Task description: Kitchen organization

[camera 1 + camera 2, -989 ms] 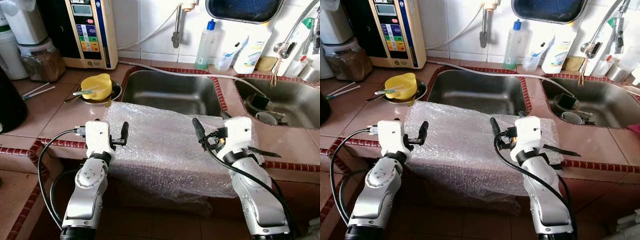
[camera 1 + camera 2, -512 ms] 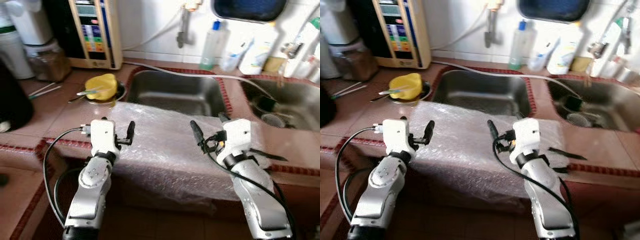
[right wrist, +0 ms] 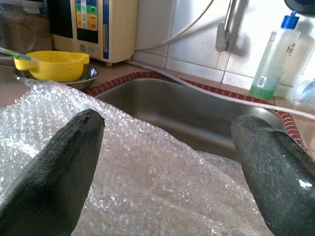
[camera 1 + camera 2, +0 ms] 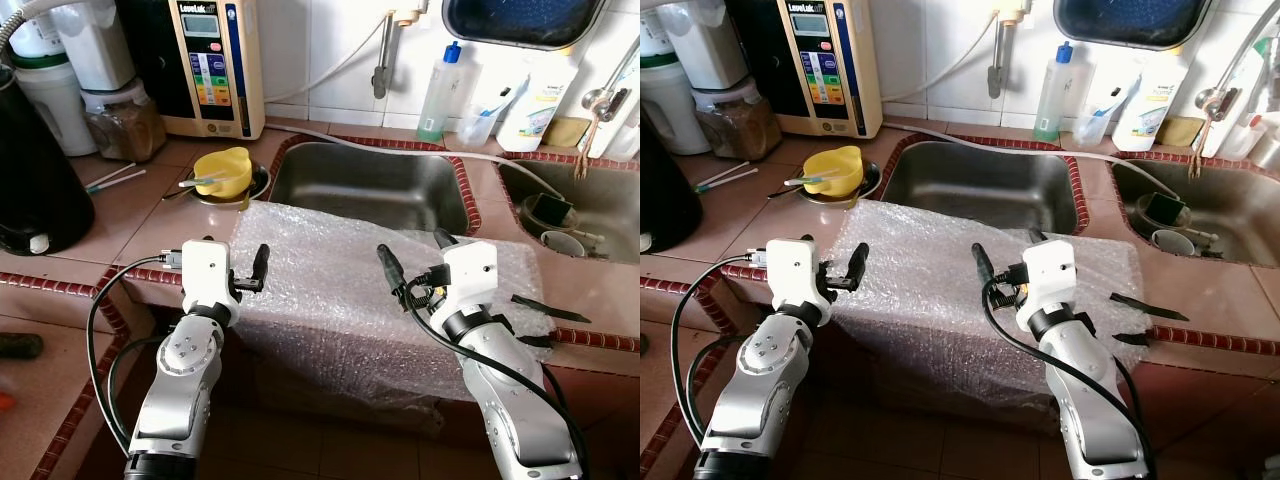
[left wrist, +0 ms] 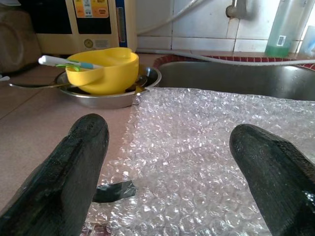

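Bubble wrap sheet lies on the counter's front edge, draped over it, before the sink. Bowl in a metal dish sits left of the sink. Second sink to the right. Bottle stands behind.

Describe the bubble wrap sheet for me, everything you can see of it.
The bubble wrap is one clear, crinkled sheet spread over the tiled counter in front of the left sink, its front part hanging down over the counter edge. Its far left corner lies near the steel dish under the yellow bowl. Both open pincers, left and right, hover above it.
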Robot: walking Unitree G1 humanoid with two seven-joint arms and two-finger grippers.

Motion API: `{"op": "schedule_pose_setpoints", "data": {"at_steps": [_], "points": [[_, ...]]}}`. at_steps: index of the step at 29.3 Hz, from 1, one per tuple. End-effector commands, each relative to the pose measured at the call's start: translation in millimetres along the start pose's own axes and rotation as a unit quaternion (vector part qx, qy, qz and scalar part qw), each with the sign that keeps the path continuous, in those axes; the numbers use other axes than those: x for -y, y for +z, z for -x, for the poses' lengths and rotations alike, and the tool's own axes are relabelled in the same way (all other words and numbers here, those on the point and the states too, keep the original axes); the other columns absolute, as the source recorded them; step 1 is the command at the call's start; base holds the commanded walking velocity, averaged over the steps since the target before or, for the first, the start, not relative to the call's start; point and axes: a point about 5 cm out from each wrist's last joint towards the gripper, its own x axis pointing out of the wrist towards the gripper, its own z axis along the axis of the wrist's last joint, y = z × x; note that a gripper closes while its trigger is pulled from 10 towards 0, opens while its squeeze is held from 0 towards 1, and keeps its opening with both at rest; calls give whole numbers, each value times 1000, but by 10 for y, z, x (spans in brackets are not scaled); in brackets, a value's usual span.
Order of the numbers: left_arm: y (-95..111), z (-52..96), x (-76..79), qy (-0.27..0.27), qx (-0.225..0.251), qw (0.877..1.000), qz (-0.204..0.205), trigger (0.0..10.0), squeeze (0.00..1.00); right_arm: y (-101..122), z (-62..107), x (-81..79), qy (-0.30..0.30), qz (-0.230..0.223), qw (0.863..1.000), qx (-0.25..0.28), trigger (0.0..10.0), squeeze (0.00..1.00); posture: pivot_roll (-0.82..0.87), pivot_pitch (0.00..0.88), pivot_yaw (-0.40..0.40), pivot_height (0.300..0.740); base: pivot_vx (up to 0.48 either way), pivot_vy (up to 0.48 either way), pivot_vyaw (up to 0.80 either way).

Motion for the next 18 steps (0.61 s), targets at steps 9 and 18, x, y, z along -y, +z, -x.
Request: {"op": "schedule_pose_setpoints", "data": {"at_steps": [9, 18], "points": [[57, -6, 33, -11, 12, 1000, 3, 10000, 0, 66, 13, 12, 0, 5, 1000, 13, 10000, 0, -13, 0, 9, 740, 277, 0, 0], [176, 39, -22, -9, 34, 999, -1, 10000, 0, 256, 44, 61, -8, 14, 999, 45, 10000, 0, -20, 0, 11, 740, 275, 0, 0]]}}
